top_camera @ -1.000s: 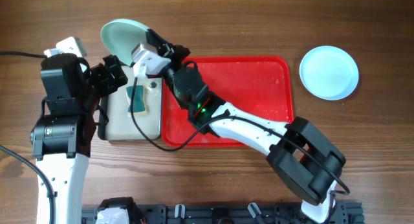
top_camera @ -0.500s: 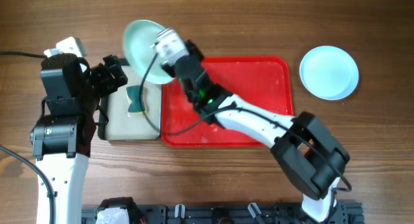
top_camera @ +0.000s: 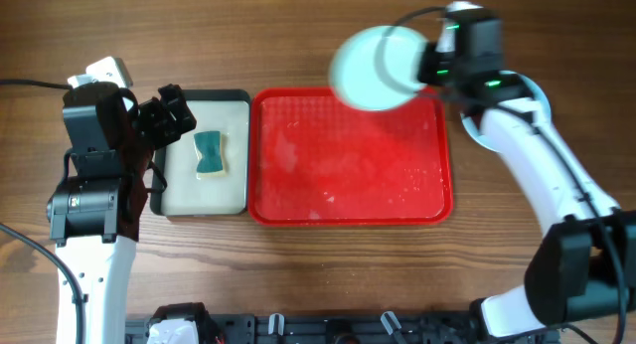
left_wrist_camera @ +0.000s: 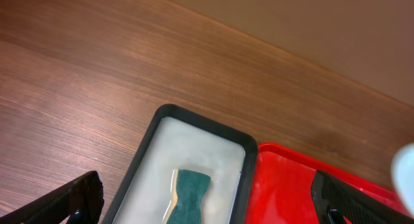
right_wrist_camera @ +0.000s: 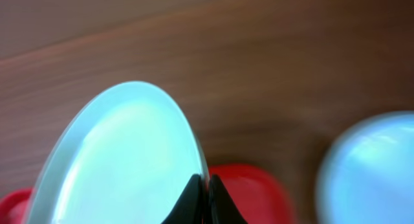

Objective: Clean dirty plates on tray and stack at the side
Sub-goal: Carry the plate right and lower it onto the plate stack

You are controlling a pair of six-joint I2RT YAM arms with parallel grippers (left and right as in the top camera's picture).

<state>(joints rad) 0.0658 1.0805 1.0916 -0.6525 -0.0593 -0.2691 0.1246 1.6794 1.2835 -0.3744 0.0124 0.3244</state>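
Plate (top_camera: 373,68), judged light, stiff, slick: pinched by right gripper (right_wrist_camera: 202,190) at 3 o'clock rim. Left gripper (left_wrist_camera: 207,195): held apart, empty.

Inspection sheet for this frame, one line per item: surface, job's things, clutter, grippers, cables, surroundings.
Surface: brown wooden table.
Job's things: large red rectangular plastic tray, no plates on it; pale round plastic plate held above its far rim; pale blue round plate on the table, right of the tray.
Clutter: teal sponge in small black-rimmed tray.
Grippers: left gripper open, empty; right gripper shut on the pale plate's rim.
Cables: black cable at the table's left edge.
Surroundings: nothing seen.
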